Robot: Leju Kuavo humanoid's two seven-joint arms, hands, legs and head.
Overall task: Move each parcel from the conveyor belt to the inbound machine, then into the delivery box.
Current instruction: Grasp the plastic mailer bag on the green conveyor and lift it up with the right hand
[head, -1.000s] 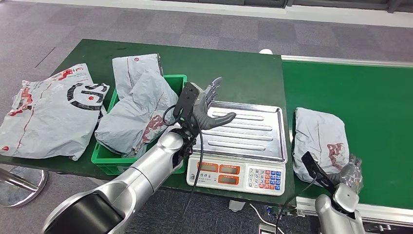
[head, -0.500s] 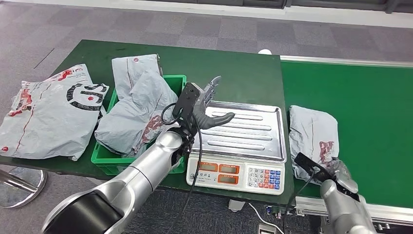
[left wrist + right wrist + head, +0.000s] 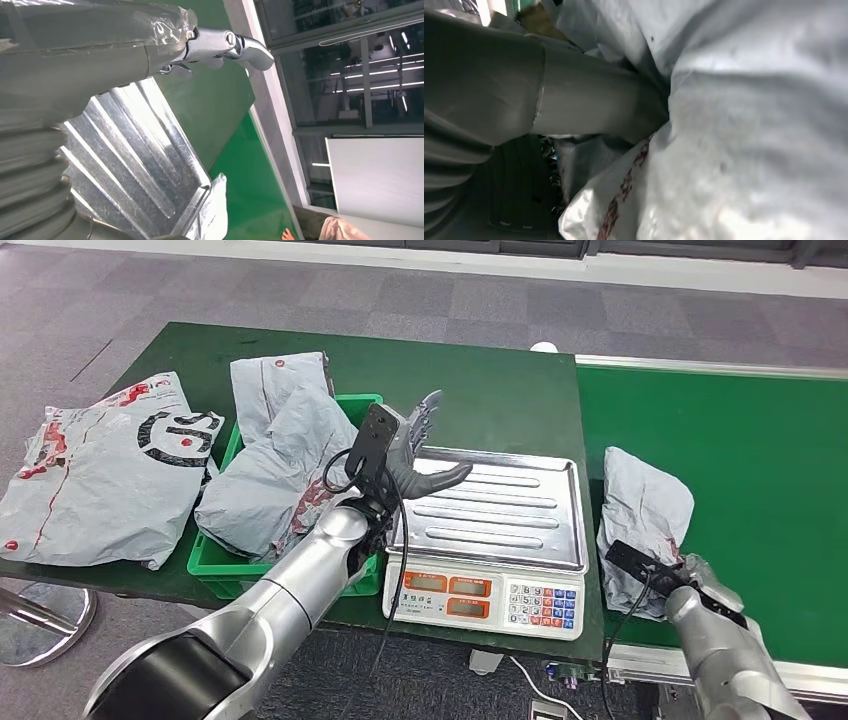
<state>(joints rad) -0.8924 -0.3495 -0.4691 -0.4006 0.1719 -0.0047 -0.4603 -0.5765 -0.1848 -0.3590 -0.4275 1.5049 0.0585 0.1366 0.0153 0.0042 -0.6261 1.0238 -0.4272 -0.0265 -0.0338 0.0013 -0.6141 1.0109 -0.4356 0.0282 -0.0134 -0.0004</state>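
Head view: the right hand (image 3: pixel 700 585) is gripping the near end of the grey parcel (image 3: pixel 645 510) on the conveyor belt (image 3: pixel 760 450), while the left hand (image 3: pixel 415 445) is hovering empty, fingers spread, over the scale (image 3: pixel 500 510). Next, likely lifting the parcel across onto the scale's tray.

scale (image 3: pixel 497 508) between bin (image 3: pixel 362 400), belt parcel (image 3: pixel 643 508)

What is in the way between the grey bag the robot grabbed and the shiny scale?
Nothing visible blocks it. The right hand grips the grey parcel on the belt, beside the bare scale tray. The empty left hand hovers over the tray's far-left corner.
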